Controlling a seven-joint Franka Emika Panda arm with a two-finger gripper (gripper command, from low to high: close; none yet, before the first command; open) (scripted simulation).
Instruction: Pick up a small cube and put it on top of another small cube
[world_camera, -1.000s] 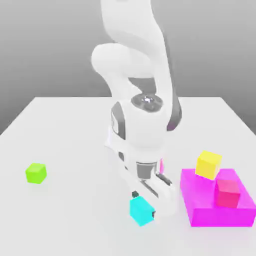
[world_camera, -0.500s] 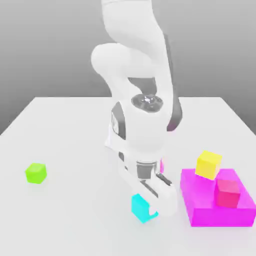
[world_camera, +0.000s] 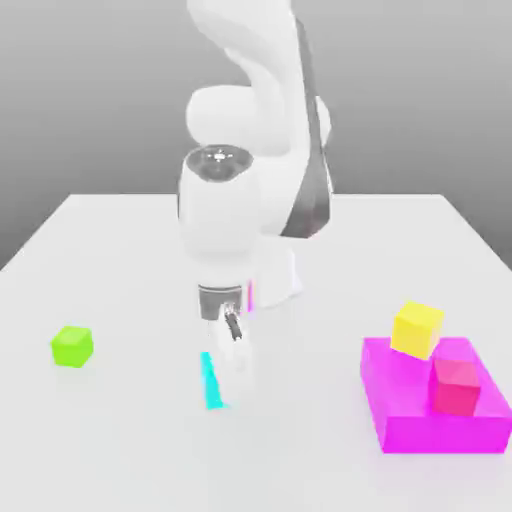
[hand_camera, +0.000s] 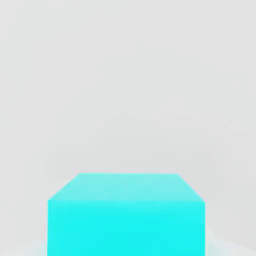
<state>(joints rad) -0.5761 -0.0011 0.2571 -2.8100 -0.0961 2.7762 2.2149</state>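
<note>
**Holding the cyan cube, gripper clamped**

Gripping the small cyan cube now; I read the gripper as clenched on it; fingers hard to separate from the white hand in the exterior view, but the cube sits right under the hand with only a thin cyan sliver showing beside it; hand view has the cube close up, top face and one side face visible, pale table beyond it.

Landmark = magenta block; the cyan cube is well apart from it, toward the exterior view's left, about level with the block's near half; I can't tell whether the cube is touching the table or just off it; lime-green cube lies further still from the magenta block, out past the arm on the same side; yellow cube sits tilted on the block's far edge; red cube rests on top of the block, just beside the yellow one.
</note>
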